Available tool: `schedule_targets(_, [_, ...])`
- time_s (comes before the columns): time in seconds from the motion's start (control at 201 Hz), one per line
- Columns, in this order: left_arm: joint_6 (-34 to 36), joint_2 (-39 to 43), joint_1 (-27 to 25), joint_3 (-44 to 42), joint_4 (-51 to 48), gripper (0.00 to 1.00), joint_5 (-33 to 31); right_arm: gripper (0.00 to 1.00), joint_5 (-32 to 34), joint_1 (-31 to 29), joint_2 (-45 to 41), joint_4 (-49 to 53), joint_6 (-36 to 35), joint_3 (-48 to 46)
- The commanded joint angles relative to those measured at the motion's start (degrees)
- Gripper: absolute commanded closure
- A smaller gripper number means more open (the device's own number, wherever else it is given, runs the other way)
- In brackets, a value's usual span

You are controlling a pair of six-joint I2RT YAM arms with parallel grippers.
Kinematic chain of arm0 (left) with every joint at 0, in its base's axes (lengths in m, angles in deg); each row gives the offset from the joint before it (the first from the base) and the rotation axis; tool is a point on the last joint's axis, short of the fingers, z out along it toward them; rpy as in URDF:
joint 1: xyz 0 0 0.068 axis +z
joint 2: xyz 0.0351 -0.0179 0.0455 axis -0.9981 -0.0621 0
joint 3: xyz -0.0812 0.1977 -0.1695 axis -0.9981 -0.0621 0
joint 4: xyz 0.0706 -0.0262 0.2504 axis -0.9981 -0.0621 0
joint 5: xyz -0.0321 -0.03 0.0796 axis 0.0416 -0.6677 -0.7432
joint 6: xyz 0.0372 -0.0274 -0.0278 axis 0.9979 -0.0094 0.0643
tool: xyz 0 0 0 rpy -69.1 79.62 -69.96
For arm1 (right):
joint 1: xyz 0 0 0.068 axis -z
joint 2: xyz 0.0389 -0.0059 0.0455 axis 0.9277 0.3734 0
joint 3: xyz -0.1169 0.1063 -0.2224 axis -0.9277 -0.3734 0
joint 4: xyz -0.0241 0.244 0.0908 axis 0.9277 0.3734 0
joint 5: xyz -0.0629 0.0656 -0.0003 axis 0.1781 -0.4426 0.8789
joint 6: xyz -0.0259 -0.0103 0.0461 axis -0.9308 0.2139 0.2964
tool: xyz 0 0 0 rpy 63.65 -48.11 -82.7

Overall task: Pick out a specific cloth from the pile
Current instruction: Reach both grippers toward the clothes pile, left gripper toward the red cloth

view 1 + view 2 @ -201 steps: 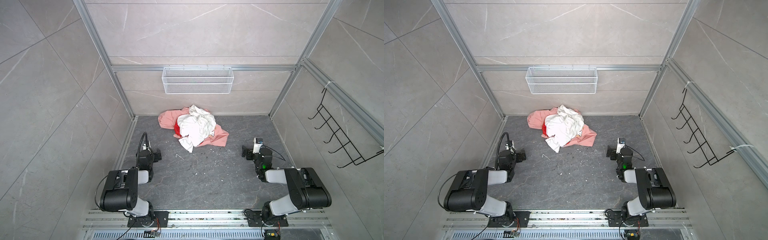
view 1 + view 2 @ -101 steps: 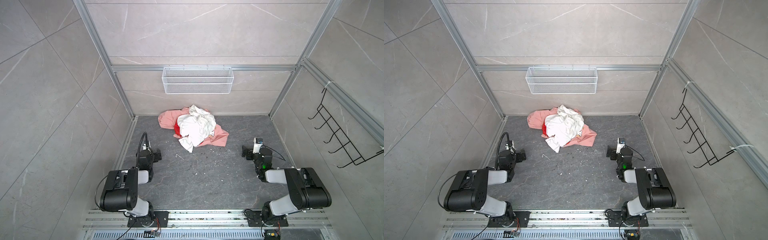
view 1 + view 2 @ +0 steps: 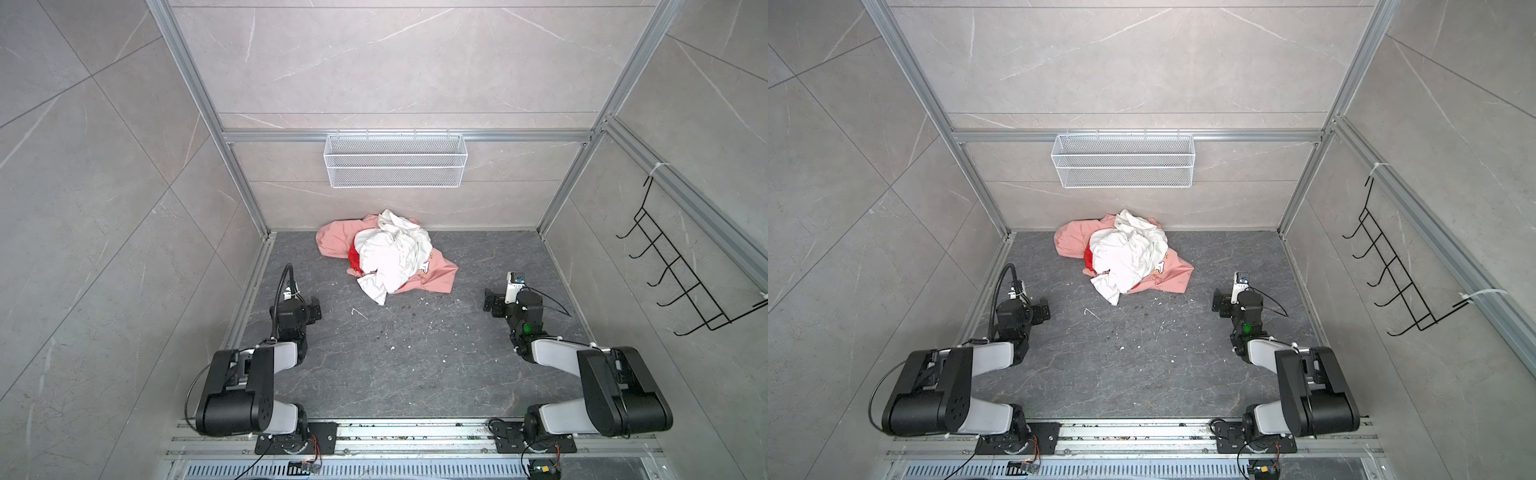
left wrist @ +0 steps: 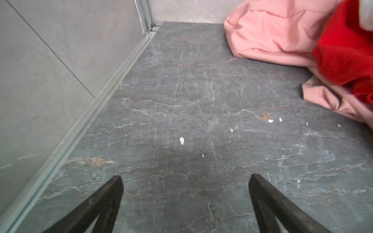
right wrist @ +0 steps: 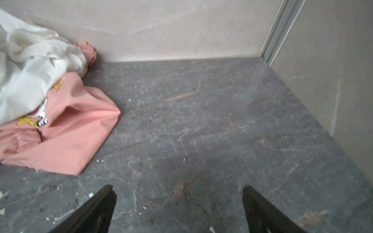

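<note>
My arms have only just begun to move: my left end effector [image 4: 184, 177] and right end effector [image 5: 177, 187] are both spread wide and empty, low over the counter [image 3: 395, 353], well apart from the pile [image 3: 1125, 257], so the pick has not begun. The red cloth [image 3: 353, 257] shows only as a sliver at the pile's left side, mostly buried under the white garment [image 3: 390, 257], against the pink garment [image 3: 332, 239]; its edges are hidden.

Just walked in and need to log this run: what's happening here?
Nothing is held yet. The left gripper and right gripper sit low over the floor, jaws open and empty, short of the pile. There the white garment lies on top of the pink garment, and the red cloth only peeks out between them.
</note>
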Motion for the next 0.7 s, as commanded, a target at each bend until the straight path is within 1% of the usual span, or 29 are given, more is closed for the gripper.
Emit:
schedule_targets(0.0, [-4.1,5.8,-0.4,5.8,-10.5,0.0,-5.3,0.01,4.9,-1.0,-4.4,9.8,0.8,4.5])
schedule_targets(0.045, [-5.9,6.9,-0.3,7.4,-13.7,0.0,-5.5,0.0,4.4,-1.3,-4.9,11.7,1.4,5.8])
schedule_targets(0.125, [-8.6,7.8,-0.3,10.3,-18.7,0.0,-3.6,0.0,4.3,-2.1,-5.3,16.0,2.6,8.4])
schedule_targets(0.249, [-15.4,6.5,-0.3,17.8,-29.3,0.0,2.4,0.0,3.2,-3.1,-4.1,24.2,6.7,13.8])
schedule_targets(0.319, [-19.8,4.9,-0.4,21.6,-33.5,0.06,5.5,0.0,0.2,-3.5,-2.8,27.0,9.5,16.4])
schedule_targets(0.349, [-20.6,4.0,-0.4,22.8,-34.0,0.08,7.4,0.0,-0.7,-3.8,-2.3,27.5,10.4,17.2])
schedule_targets(0.413, [-22.9,1.8,-0.8,25.2,-34.6,0.08,10.4,0.0,-2.4,-5.0,-0.6,28.3,12.3,19.1])
schedule_targets(0.488, [-25.3,-1.0,-1.0,27.2,-34.2,0.08,13.4,0.0,-3.9,-6.4,1.6,27.8,12.8,20.5])
schedule_targets(0.548, [-25.7,-3.5,-1.1,29.4,-34.3,0.09,16.4,0.0,-5.6,-7.2,4.2,26.8,13.4,21.6])
schedule_targets(0.692, [-26.9,-9.4,-1.3,33.9,-34.5,0.09,21.1,0.0,-10.8,-7.8,9.1,24.3,16.7,23.8])
